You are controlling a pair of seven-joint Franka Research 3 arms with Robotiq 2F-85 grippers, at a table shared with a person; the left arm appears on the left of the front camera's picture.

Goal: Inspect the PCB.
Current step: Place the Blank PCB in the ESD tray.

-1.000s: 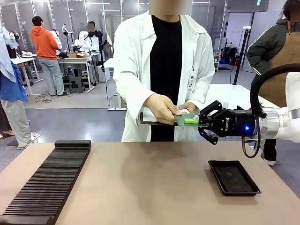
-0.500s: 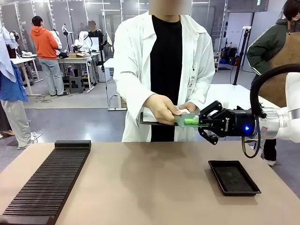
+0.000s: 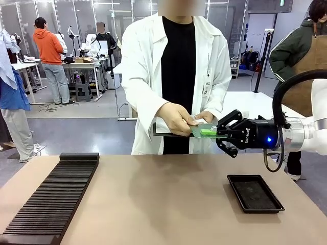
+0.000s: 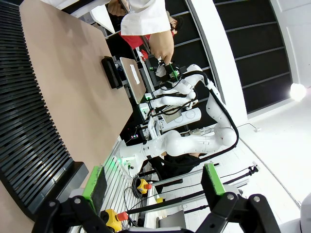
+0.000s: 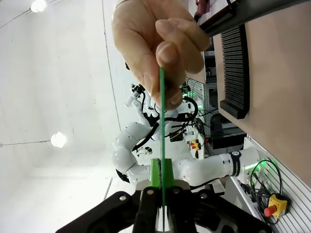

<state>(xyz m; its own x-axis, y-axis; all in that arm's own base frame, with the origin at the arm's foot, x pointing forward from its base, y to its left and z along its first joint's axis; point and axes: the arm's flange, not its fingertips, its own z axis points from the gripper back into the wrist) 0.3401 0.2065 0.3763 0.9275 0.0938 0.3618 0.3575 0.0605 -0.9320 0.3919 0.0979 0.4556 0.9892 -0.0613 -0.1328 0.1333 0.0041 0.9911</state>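
Right claw [image 3: 217, 133] is clamped on one end of the PCB [image 3: 196, 132], which is held flat, up off the bench [image 3: 153, 194] in front of the person; the person's hand [image 3: 176, 118] pinches the other end; left claw [image 4: 153, 180] is spread wide apart, gripping nothing; black tray [image 3: 255, 193] sits on the bench below.

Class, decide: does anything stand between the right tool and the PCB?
Nothing visible does. The right tool is shut on one end of the PCB, its green pads against both faces; a person's hand pinches the other end.
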